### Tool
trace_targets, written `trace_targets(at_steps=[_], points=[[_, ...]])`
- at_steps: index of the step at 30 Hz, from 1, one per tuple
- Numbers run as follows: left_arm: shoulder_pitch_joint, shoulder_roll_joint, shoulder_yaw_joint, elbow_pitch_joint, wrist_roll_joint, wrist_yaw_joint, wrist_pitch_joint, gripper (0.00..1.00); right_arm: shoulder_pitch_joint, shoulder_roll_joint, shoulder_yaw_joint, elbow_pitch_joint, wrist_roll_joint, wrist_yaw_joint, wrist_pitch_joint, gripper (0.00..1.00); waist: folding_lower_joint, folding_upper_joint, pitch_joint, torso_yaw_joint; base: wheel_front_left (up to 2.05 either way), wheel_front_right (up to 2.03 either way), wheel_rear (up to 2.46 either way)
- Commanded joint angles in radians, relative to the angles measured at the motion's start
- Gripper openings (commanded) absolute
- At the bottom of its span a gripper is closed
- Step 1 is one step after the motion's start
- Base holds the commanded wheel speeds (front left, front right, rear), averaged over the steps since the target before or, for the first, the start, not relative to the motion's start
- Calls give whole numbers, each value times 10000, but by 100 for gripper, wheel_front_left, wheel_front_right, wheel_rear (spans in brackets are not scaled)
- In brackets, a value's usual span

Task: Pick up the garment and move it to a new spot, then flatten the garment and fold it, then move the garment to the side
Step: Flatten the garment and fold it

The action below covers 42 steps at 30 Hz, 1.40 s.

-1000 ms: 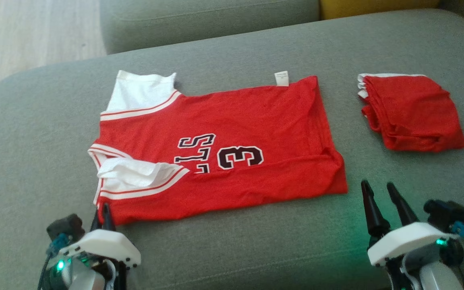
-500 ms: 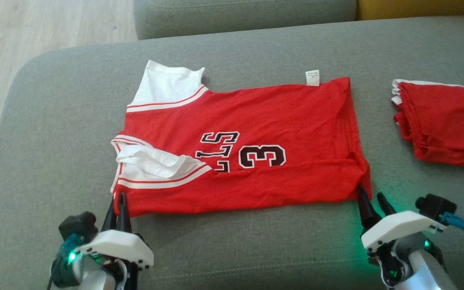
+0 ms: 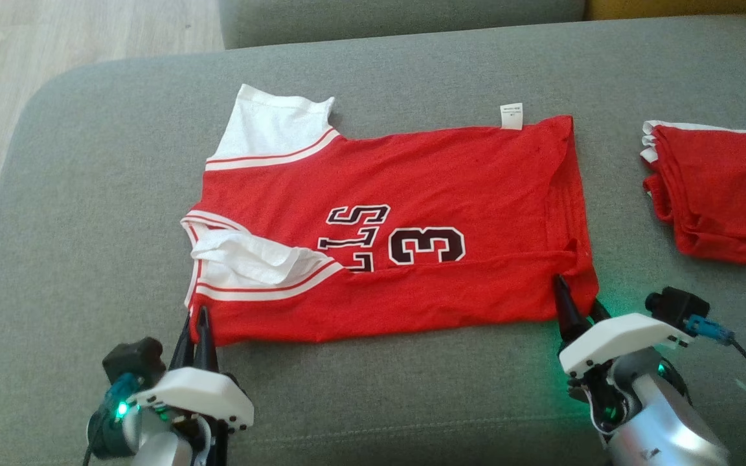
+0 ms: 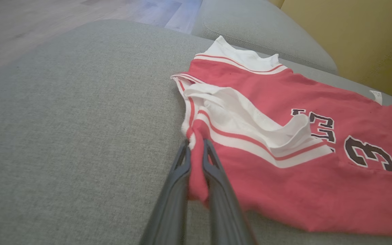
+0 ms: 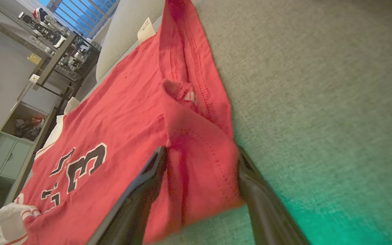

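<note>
Your left hand (image 3: 197,320), at the lower left of the head view, points straight up the frame. It is clamped on the lower left corner of the red jersey with white sleeves and a black 3 (image 3: 412,175), which lies spread mid-frame on the grey fabric sofa cushion (image 3: 88,194). Your right hand (image 3: 577,299), at the lower right, tilts leftward with its fingers wide, straddling the jersey's lower right hem corner.
</note>
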State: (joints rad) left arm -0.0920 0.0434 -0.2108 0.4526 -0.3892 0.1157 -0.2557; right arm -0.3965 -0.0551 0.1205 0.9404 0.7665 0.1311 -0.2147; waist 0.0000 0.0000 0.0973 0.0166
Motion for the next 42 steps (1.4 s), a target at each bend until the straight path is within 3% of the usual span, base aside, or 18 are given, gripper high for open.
trace_targets(at_steps=[1, 11, 21, 35, 36, 37, 38, 39, 40, 41, 42], points=[[-378, 74, 283, -283, 37, 54, -60, 0, -302, 49, 429, 46, -47, -4, -111, 0, 0, 0, -15, -18, 0, 0, 0], [-224, 346, 119, -13, 152, 45, -10, 0, -352, 48, 268, 576, -663, -4, -413, 0, 0, 0, -446, -138, 0, 0, 0], [576, 574, 47, -113, 91, 97, 143, 0, 537, -152, -330, 108, -1329, -4, -292, 0, 0, 0, -1061, -342, 0, 0, 0], [1822, 978, -284, -874, 117, 190, 884, 0, 2546, -13, -1550, -2464, -2718, -4, 1450, 0, 0, 0, -1266, -445, 0, 0, 0], [1850, 968, -302, -911, 124, 220, 888, 7, 2679, 8, -1614, -2773, -2807, -4, 1649, 0, 0, 0, -1277, -447, 0, 0, 0], [1869, 954, -316, -936, 125, 249, 891, 26, 2815, 23, -1692, -3084, -2873, -4, 1852, 0, 0, 0, -1288, -446, 0, 0, 0], [1880, 942, -324, -955, 124, 280, 894, 42, 2948, 33, -1790, -3395, -2949, -4, 2033, 9, 0, 0, -1292, -447, 0, 0, 0], [1883, 930, -335, -962, 125, 311, 903, 62, 3075, 39, -1858, -3697, -2951, -4, 2184, 49, 0, 0, -1296, -443, 0, 0, 0], [1882, 919, -350, -951, 131, 344, 919, 91, 3200, 41, -1870, -3958, -2858, -4, 2351, 100, 0, 0, -1303, -442, 0, 0, 0], [1877, 917, -373, -932, 145, 364, 930, 100, 3321, 43, -1875, -4195, -2796, -4, 2495, 100, 0, 0, -1312, -447, 0, 0, 0], [1872, 917, -393, -917, 157, 378, 934, 100, 3430, 44, -1937, -4421, -2794, -4, 2570, 100, 0, 0, -1321, -454, 0, 0, 0]])
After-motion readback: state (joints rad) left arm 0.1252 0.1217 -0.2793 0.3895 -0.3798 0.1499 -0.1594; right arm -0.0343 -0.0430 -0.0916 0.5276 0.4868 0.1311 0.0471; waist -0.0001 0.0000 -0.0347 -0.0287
